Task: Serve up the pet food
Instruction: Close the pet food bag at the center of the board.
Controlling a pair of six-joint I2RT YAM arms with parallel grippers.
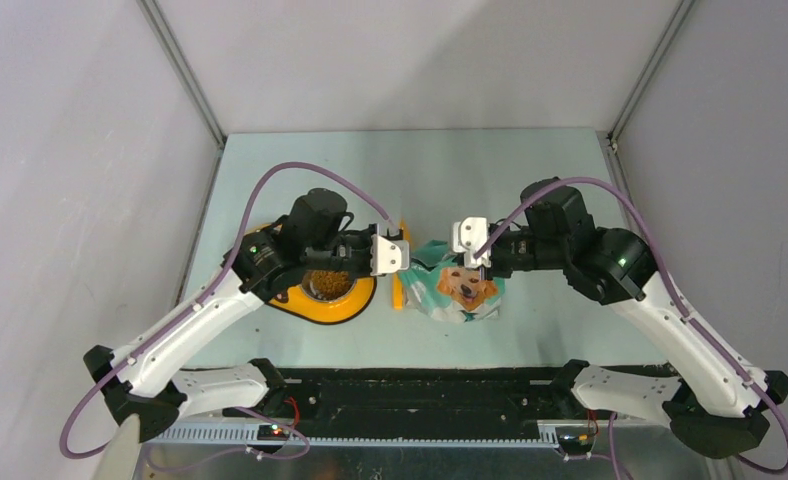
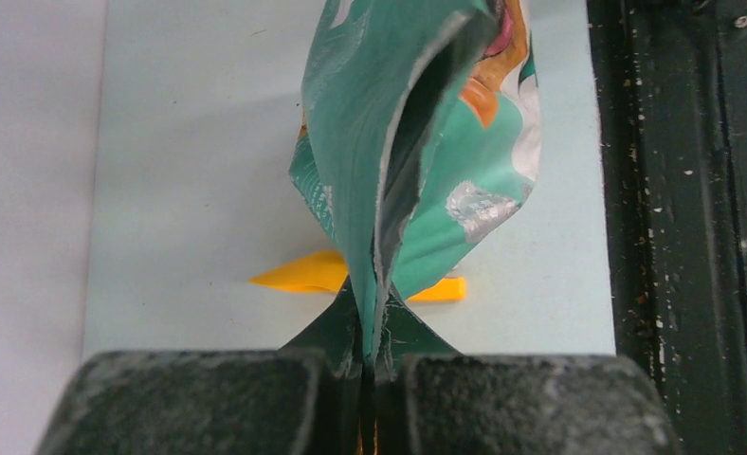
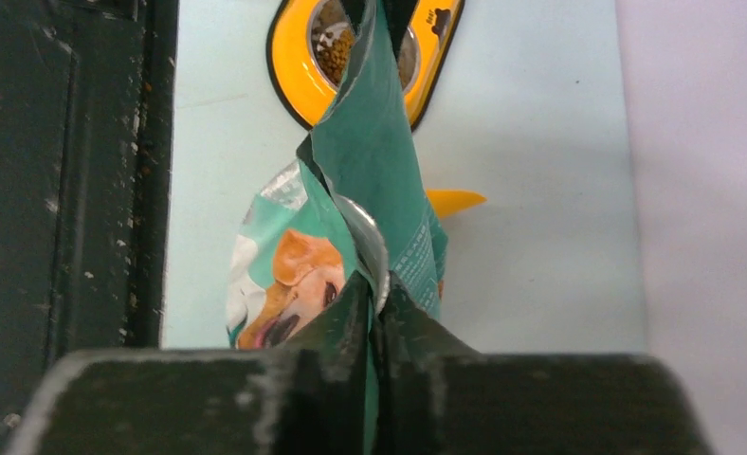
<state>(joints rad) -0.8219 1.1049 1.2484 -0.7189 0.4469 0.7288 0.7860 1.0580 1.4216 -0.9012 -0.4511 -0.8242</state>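
Note:
Brown kibble point(image 1: 327, 283) lies in a yellow pet bowl point(image 1: 355, 303) under my left arm; it also shows in the right wrist view point(image 3: 335, 52). A green-and-white dog-picture bag point(image 1: 458, 290) stands at the table's middle. My left gripper point(image 1: 402, 254) is shut on the bag's left top edge point(image 2: 374, 313). My right gripper point(image 1: 467, 250) is shut on the bag's right top edge point(image 3: 374, 284). The bag mouth point(image 2: 427, 123) gapes a little between them. An orange scoop point(image 2: 299, 273) lies on the table just left of the bag.
The scoop also shows in the top view point(image 1: 401, 290), between bowl and bag. A black rail point(image 1: 420, 395) runs along the near table edge. Grey walls close in the table on the left, right and back.

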